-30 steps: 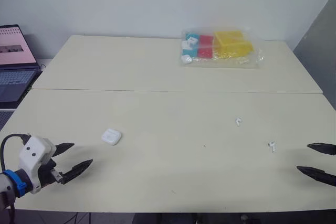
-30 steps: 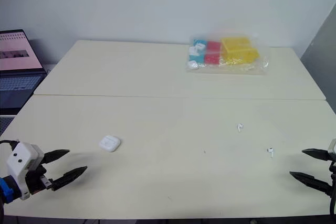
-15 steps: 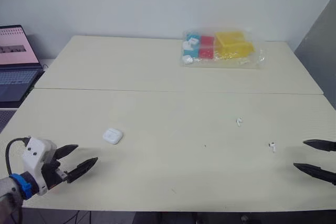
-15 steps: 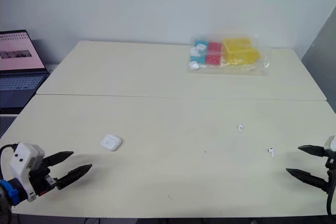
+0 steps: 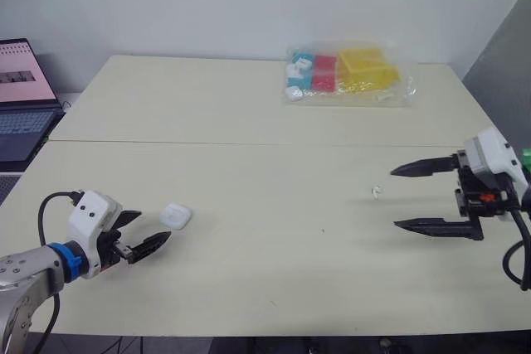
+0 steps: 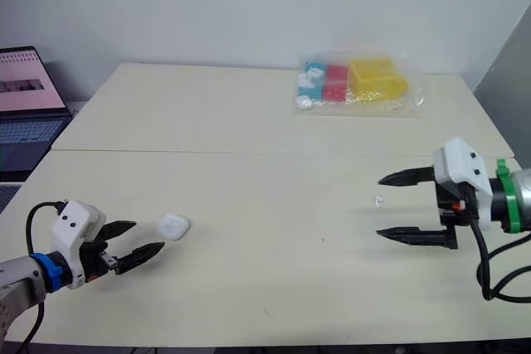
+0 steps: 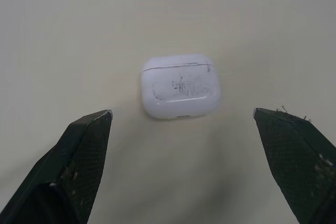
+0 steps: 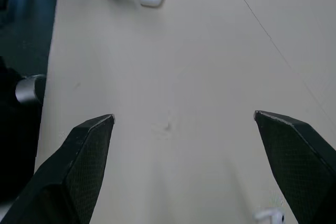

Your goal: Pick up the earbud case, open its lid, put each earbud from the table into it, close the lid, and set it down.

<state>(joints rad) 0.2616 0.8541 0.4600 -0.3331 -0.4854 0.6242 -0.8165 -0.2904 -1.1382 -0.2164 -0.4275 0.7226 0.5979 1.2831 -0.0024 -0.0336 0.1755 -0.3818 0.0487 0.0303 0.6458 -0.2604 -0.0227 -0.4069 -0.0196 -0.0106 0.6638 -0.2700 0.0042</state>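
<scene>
Scanning from the left, we find our left gripper (image 5: 154,225) spread wide just short of the earbud case (image 5: 175,216) (lid closed, flat on the table (image 5: 249,113)) — farther right, one earbud (image 5: 377,192) lies near our right gripper (image 5: 393,198), equally splayed.

laptop (image 5: 21,122): open, far left | plastic bag (image 5: 348,76): coloured boxes inside

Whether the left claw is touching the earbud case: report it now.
Apart. The left wrist view shows the left claw open, with bare table between the earbud case and both fingers.
</scene>
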